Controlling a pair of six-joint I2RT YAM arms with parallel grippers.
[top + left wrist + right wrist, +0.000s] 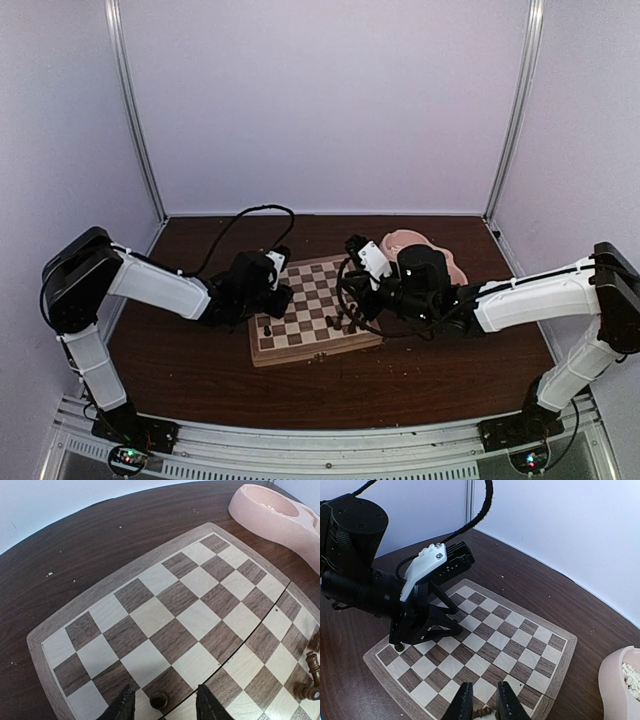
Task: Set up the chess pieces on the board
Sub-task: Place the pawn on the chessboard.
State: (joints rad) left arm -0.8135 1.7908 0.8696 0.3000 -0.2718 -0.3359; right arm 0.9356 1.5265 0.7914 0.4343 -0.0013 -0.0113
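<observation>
The board [312, 312] lies mid-table; it also shows in the left wrist view [165, 610] and the right wrist view [485, 645]. My left gripper [286, 297] hangs open over the board's left part [166, 706]. One dark chess piece [159, 700] stands low between its fingers, untouched; another shows in the top view [267, 328] and the right wrist view [398, 647]. My right gripper [347, 312] is over the board's right edge, fingers a narrow gap apart [485, 700]. A brown piece [484, 712] lies between them. A few dark pieces [340, 322] stand there.
The pink double bowl [440, 255] sits right of the board, also in the left wrist view [280, 515]; cream-white pieces [631, 675] lie in it. Dark pieces [310, 672] stand at the board's right edge. Both arms' cables hang over the board.
</observation>
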